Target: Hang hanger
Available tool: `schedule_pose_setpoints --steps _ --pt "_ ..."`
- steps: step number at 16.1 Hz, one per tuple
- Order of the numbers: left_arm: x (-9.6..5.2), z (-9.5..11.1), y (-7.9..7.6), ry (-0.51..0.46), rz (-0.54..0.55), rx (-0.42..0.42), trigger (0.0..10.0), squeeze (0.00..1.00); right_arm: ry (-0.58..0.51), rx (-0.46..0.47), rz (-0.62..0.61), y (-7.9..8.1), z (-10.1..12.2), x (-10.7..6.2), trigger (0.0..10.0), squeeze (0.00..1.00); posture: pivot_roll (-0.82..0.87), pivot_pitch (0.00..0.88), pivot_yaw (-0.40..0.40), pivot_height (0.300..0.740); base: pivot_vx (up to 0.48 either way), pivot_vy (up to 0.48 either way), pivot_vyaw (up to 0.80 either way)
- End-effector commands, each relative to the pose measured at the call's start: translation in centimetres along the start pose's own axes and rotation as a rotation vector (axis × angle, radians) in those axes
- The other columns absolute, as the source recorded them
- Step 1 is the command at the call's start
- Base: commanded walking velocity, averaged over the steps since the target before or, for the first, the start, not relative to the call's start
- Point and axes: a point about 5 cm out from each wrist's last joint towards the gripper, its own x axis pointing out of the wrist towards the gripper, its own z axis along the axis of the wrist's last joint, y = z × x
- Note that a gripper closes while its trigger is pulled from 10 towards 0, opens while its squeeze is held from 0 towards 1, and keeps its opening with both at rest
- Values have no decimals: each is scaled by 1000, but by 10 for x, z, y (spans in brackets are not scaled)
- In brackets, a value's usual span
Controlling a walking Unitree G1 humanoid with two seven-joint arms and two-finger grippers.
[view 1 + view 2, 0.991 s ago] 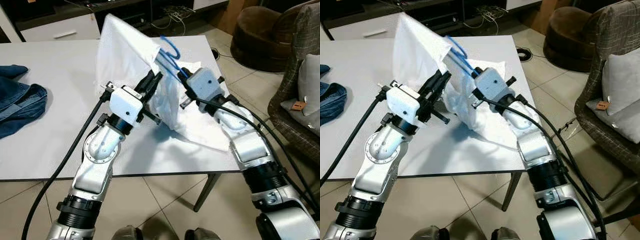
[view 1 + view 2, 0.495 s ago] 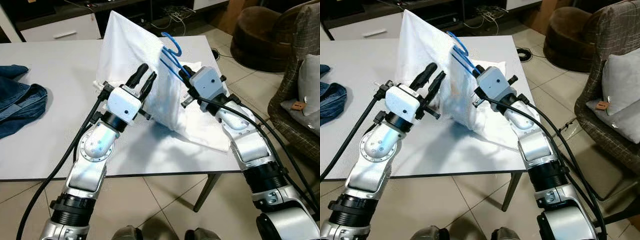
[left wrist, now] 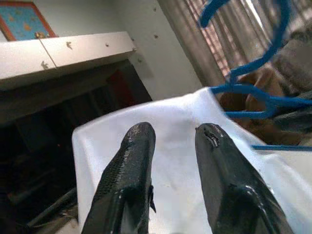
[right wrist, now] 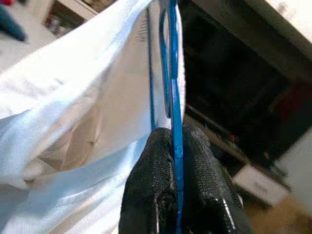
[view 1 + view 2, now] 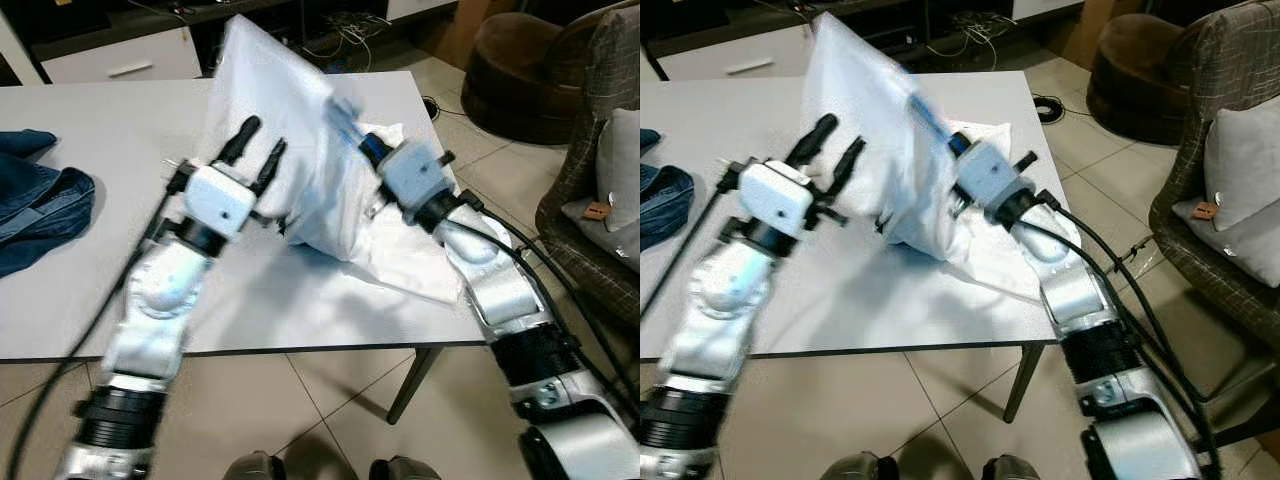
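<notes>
Since the earlier frames the left gripper (image 5: 256, 142) has been drawn away from the white cloth (image 5: 285, 120) toward the robot's left, and the cloth has stayed at about the same height over the table (image 5: 120, 150). Both the left arm and the cloth are blurred.

One blue hanger (image 4: 171, 73) is seen, with one white cloth hanging on it. The hanger is held above the table, near its right half, and its hook (image 3: 243, 44) stands over the top of the cloth. The lower part of the cloth lies spread on the table toward the right edge.

The right gripper (image 4: 175, 146) is closed tightly on the hanger's blue wire, which passes between its two black fingers (image 4: 153, 161). The left gripper is placed just beside the cloth, on its left side, above the table. Its two fingers (image 3: 131, 161) are parted by a narrow gap and nothing is held between them; the cloth is seen behind them, and whether it is touched cannot be told.

One piece of blue denim clothing (image 5: 35, 195) is lying on the left part of the table, well apart from the cloth.

Beyond the right edge of the table, one grey armchair (image 5: 1230, 150) is seen, and two light cushions are resting in it. One brown pouf (image 5: 510, 75) stands on the tiled floor (image 5: 320, 390) behind the armchair.
</notes>
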Motion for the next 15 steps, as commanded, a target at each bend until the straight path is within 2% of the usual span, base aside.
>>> schedule_pose_setpoints --steps 1,2,4,5,6,8,11,12,15 --pt "-1 3 9 -21 -11 46 10000 0 -57 -39 40 4 9 -2 10000 0 -44 42 41 740 0 0 0" --pt "-3 1 17 -6 -33 128 10000 0 -84 -70 68 3 12 -4 10000 0 -45 42 40 740 0 0 0" --pt "-6 0 28 4 -78 232 10000 0 -108 -129 94 0 14 -7 10000 0 -47 42 39 740 0 0 0" --pt "-7 2 32 -2 -114 255 10000 0 -109 -161 104 -2 13 -7 10000 0 -48 40 38 740 0 0 0" --pt "-11 5 31 -12 -204 280 10000 1000 -106 -201 115 -4 12 -6 10000 0 -47 39 36 740 0 0 0" --pt "-19 4 26 6 -334 302 10000 1000 -104 -258 142 -3 11 -6 10000 0 -43 38 36 740 0 0 0" --pt "-19 5 25 2 -355 366 10000 1000 -127 -432 249 13 9 -6 10000 0 -40 37 35 740 0 0 0" --pt "-18 4 22 5 -380 378 10000 0 -139 -448 267 16 10 -4 10000 0 -31 31 36 740 0 0 0" --pt "-18 2 20 18 -390 373 10000 0 -155 -461 275 19 11 -3 10000 0 -30 31 37 740 0 0 0"
